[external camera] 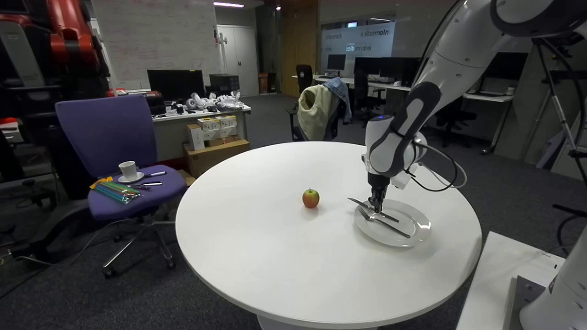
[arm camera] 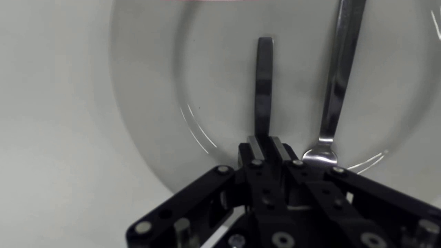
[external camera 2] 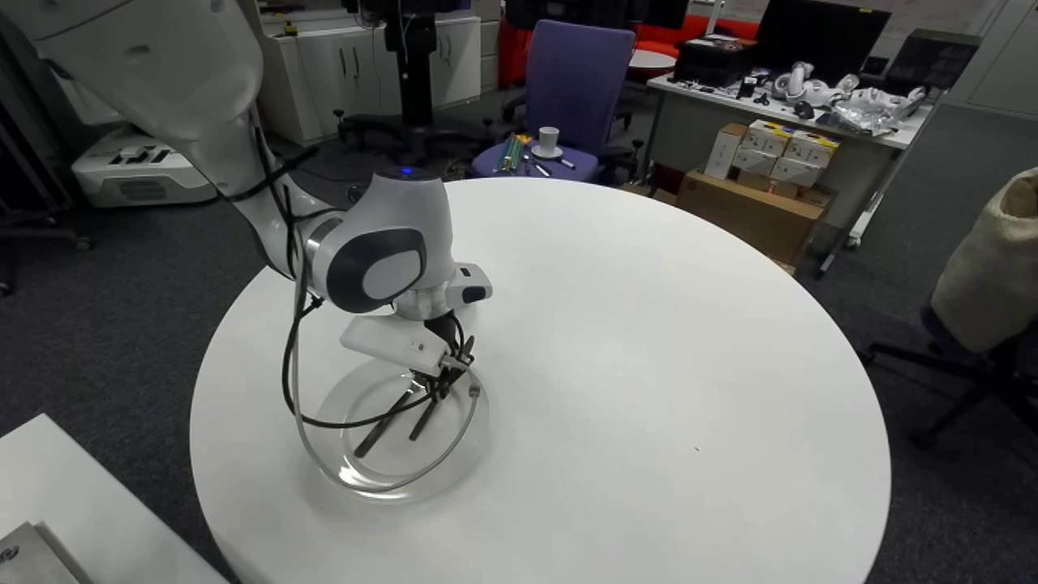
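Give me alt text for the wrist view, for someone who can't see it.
Dark robot fingers closed on a metal knife, its blunt end toward the top, over a pale plate. At picture right, a fork lies on the plate, its tines out of sight; pale tabletop shows at left.

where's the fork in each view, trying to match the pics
In an exterior view: fork right of centre, just below the knife.
In an exterior view: fork left of centre, lower half, left of the knife; partly hidden.
Wrist view: fork right of centre, running down from the top edge; tines hidden.
Shared landmark: the plate, beneath the fork in all three.
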Controlling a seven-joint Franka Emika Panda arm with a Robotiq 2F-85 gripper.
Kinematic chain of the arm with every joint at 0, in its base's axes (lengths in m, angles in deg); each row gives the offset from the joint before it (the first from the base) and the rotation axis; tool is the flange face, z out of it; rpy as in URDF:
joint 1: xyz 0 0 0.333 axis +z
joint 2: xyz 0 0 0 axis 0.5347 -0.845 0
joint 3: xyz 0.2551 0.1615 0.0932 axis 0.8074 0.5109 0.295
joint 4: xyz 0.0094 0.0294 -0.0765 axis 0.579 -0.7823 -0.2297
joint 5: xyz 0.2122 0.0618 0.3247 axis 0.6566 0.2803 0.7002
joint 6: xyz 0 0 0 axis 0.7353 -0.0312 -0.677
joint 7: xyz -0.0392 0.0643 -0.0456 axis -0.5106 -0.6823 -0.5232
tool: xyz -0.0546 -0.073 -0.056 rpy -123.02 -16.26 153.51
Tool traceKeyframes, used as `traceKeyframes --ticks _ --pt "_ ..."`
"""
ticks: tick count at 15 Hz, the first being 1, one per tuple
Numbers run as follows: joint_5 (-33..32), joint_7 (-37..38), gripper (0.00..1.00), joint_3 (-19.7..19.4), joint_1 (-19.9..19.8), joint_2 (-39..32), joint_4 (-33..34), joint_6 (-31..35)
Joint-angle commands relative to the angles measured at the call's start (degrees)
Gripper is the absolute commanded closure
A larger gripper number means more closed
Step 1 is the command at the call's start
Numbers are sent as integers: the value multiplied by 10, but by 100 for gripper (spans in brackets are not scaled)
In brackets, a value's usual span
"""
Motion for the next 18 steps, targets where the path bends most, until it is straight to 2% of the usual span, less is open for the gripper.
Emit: traceKeyframes --ticks 1,7,18 --pt "16 -2 97 17 -9 -14 12 -15" --pt "30 0 97 15 -15 0 -6 -20" --pt "52 -3 97 12 -22 20 -10 -88"
